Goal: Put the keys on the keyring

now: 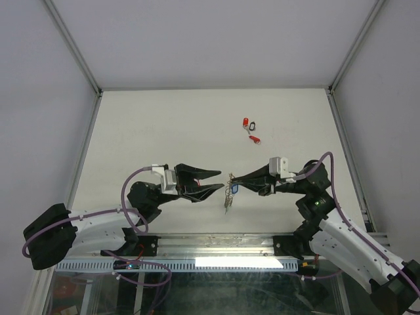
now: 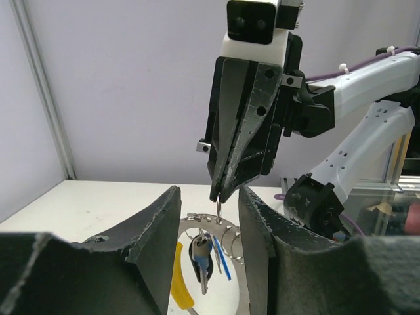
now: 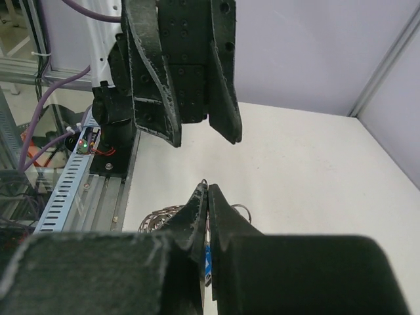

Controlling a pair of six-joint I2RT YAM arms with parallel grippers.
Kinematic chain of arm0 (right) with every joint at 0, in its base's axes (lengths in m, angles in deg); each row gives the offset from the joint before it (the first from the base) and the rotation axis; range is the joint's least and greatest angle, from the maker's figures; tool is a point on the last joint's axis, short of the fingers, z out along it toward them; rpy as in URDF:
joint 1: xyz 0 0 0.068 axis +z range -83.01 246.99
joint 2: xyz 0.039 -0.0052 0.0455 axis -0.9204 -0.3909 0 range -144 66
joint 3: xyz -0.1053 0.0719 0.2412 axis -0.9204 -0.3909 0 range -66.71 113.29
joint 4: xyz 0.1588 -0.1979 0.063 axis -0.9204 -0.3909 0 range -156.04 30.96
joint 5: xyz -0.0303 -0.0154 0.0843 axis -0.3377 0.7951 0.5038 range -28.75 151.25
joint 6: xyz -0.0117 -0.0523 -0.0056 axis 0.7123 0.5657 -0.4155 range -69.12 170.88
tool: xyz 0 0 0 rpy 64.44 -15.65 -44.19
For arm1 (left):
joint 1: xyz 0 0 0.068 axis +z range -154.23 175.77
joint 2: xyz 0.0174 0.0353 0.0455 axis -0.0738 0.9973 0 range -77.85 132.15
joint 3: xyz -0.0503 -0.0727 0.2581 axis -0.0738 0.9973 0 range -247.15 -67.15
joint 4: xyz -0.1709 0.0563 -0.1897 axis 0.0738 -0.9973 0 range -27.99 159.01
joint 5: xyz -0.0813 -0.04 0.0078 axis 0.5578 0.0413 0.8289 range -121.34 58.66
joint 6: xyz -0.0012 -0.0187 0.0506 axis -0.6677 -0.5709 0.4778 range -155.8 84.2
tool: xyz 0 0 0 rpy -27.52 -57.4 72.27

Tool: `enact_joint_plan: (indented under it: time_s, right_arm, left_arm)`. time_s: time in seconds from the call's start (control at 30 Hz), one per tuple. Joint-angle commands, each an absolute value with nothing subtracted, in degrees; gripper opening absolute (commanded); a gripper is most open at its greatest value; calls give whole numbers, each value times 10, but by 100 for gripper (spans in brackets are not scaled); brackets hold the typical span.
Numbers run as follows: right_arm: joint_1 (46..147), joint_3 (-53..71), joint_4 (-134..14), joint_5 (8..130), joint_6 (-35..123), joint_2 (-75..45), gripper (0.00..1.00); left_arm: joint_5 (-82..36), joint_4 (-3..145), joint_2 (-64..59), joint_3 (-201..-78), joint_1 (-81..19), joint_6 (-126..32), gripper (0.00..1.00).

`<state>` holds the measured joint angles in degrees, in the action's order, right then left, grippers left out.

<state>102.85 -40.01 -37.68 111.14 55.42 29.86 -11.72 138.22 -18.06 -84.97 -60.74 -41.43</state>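
Parted fingers [image 2: 157,236] of the left claw [image 2: 210,197] fill the foreground, released and holding nothing, one on each side of the keyring [image 2: 220,230]. Pointing sideways, the right claw [image 2: 218,194] is clenched tight on a thin metal loop at the keyring's top, so the silvery rings, the yellow arc [image 2: 180,282] and a key with a blue tag [image 2: 203,252] dangle beneath its tips, near the front edge of the worktop [image 1: 164,125]. Farther back on the worktop, well apart from all this, lie loose keys [image 1: 250,126] with red and dark tags.
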Motion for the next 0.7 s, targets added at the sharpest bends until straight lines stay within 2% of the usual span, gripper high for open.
enact_joint_plan:
  time_s: [0.0,0.17,0.47,0.67]
  right_arm:
    - [1028,-395,-260,1144,576,307,0]
    - [1029,-394,-248,1148,578,303,0]
    - [1032,-395,-247,1153,578,300,0]
    - [1033,-395,-252,1156,582,295,0]
  left_arm:
    - [-92,1434,-163,-849,-606,-427,40]
    - [-46,1458,-134,-853,-606,-439,43]
    - [-39,1485,-110,-866,-606,-450,34]
    - [-36,1487,-103,-873,-606,-454,32]
